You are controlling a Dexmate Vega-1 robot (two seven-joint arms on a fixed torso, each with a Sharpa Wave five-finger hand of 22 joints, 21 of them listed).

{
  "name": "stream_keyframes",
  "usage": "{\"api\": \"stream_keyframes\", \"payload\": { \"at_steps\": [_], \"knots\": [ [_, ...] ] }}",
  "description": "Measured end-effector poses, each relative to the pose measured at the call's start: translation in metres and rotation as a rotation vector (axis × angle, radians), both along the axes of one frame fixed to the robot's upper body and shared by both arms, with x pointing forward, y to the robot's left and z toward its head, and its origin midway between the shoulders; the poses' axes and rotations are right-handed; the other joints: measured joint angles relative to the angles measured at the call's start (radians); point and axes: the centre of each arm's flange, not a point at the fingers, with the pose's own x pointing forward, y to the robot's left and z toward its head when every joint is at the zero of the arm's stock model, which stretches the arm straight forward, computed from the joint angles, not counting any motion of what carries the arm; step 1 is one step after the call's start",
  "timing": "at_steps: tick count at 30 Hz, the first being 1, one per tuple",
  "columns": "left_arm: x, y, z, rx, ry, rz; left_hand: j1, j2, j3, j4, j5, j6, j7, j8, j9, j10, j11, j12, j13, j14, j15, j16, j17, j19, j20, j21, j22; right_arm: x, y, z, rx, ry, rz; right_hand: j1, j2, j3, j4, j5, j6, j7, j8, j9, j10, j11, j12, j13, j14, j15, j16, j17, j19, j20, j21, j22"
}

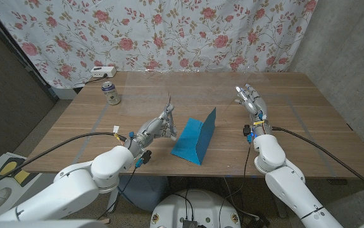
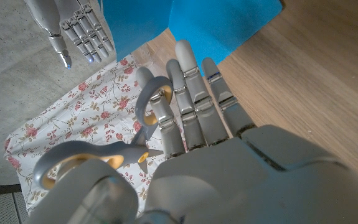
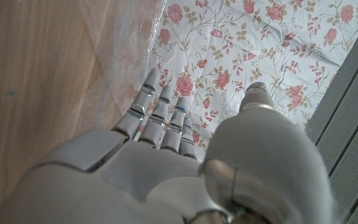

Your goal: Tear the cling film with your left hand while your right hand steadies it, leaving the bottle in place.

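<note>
The left hand (image 1: 159,126) is sitting just left of centre in the head view, gripping a pair of grey scissors (image 1: 168,111) whose blades are pointing up; in its wrist view the fingers (image 2: 191,93) are threading the scissor loops. Just beside it, at centre frame, a blue folded sheet (image 1: 195,140) is standing tent-like on the wooden table (image 1: 308,120). The right hand (image 1: 250,101) is hovering right of centre, fingers spread apart and holding nothing. A faint sheet of cling film (image 3: 126,56) seems to be glinting by that hand in its wrist view, though its edges are too hard to trace. A can (image 1: 110,92) is standing upper left, well apart from both hands, with a white power strip (image 1: 102,71) behind it.

I'd judge the tearing is not yet begun: the right hand needs to settle on the film first, then the left brings the scissors across.
</note>
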Motion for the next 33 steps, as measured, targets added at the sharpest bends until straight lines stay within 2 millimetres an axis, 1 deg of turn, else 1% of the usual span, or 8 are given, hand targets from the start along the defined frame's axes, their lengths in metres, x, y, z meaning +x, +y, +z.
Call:
{"api": "stream_keyframes", "payload": {
  "at_steps": [3,8,9,10,11,12,15,33],
  "knots": [
    [-0.001,0.000,0.001,0.001,-0.011,-0.001,0.000,0.000,0.000,0.000,0.004,0.000,0.000,0.000,0.001,0.000,0.000,0.000,0.000,0.000,0.000,0.000,0.000,0.000,0.000,-0.002,0.000,-0.002,-0.002,0.004,-0.045,0.002,-0.038,-0.004,0.004,-0.003,-0.003,0.000,-0.008,0.003,0.000,0.000,0.010,0.010,0.001,0.004,-0.030,0.001,-0.012,-0.005,-0.004,0.004,-0.016,0.000],
    [-0.003,-0.001,0.001,0.002,-0.018,-0.003,0.000,0.000,0.000,0.000,0.008,0.000,0.000,-0.006,0.001,0.000,0.000,0.000,0.001,0.000,0.000,0.000,-0.003,0.000,0.000,-0.002,0.000,-0.004,-0.003,0.010,-0.156,0.013,-0.111,-0.013,0.005,-0.006,-0.006,0.000,-0.038,-0.006,-0.004,0.000,-0.019,0.028,0.002,0.014,-0.076,0.004,-0.028,-0.014,-0.020,0.020,-0.045,0.000],
    [-0.003,-0.001,0.001,0.002,-0.021,-0.003,0.000,0.000,0.000,0.000,0.009,0.000,0.000,-0.006,0.001,0.000,0.000,0.000,0.001,0.000,0.000,0.000,-0.003,0.000,0.000,-0.002,0.000,-0.005,-0.002,0.013,-0.168,0.004,-0.108,-0.013,0.005,-0.008,-0.008,0.000,-0.036,-0.009,-0.004,0.000,-0.023,0.023,0.002,0.016,-0.076,0.005,-0.029,-0.017,-0.016,0.031,-0.051,0.000],
    [-0.004,-0.001,0.001,0.001,-0.023,-0.004,0.000,0.000,-0.003,-0.003,0.015,0.000,0.000,-0.008,0.001,0.000,0.000,0.000,0.001,0.000,0.000,0.000,-0.003,0.000,0.000,-0.002,0.000,-0.005,-0.002,0.014,-0.206,0.009,-0.135,-0.013,0.005,-0.006,-0.012,0.002,-0.031,-0.025,-0.002,0.000,-0.022,0.007,0.003,0.020,-0.074,0.008,-0.029,-0.023,-0.001,0.050,-0.059,0.000],
    [-0.004,0.000,0.000,0.001,-0.023,-0.005,0.000,0.000,-0.024,-0.024,0.016,0.000,0.000,-0.008,0.002,0.000,0.000,0.000,0.000,0.000,0.000,0.000,-0.003,0.000,0.000,-0.002,0.000,-0.005,-0.004,0.015,-0.238,0.014,-0.163,-0.013,0.005,-0.006,-0.020,0.004,-0.027,-0.040,0.000,0.000,-0.014,-0.010,0.010,0.022,-0.069,0.020,-0.029,-0.028,0.015,0.065,-0.065,0.000],
    [-0.005,-0.001,0.001,0.001,-0.024,-0.005,0.000,0.000,-0.026,-0.026,0.016,0.000,0.000,-0.009,0.004,0.000,0.000,0.000,0.000,0.000,0.000,0.000,-0.003,0.000,0.000,-0.002,0.000,-0.006,-0.003,0.017,-0.246,0.008,-0.161,-0.013,0.005,-0.003,-0.025,0.004,-0.021,-0.052,0.002,0.000,-0.005,-0.025,0.017,0.026,-0.062,0.029,-0.025,-0.034,0.029,0.079,-0.071,0.000],
    [-0.006,0.000,0.000,0.000,-0.027,-0.006,0.000,0.000,-0.026,-0.026,0.023,0.000,0.000,-0.010,0.007,0.000,0.000,0.000,0.001,0.000,0.000,0.008,-0.003,0.000,0.000,-0.002,0.000,-0.007,-0.003,0.021,-0.315,0.007,-0.216,-0.013,0.006,-0.003,-0.030,0.004,-0.005,-0.074,0.008,0.000,0.013,-0.047,0.023,0.028,-0.055,0.037,-0.023,-0.043,0.047,0.096,-0.081,0.000],
    [-0.014,0.001,-0.007,-0.015,-0.036,-0.002,0.000,0.000,-0.030,-0.030,0.046,0.000,0.000,-0.014,0.016,0.005,0.005,0.006,-0.009,0.014,-0.014,0.008,-0.012,0.023,-0.009,-0.002,0.000,-0.005,0.000,0.044,-0.589,-0.020,-0.421,0.002,0.012,0.000,-0.044,0.004,0.022,-0.058,0.008,0.000,0.017,-0.051,0.023,0.028,-0.080,0.004,-0.029,-0.061,0.034,0.076,-0.120,-0.005]
  ]
}}
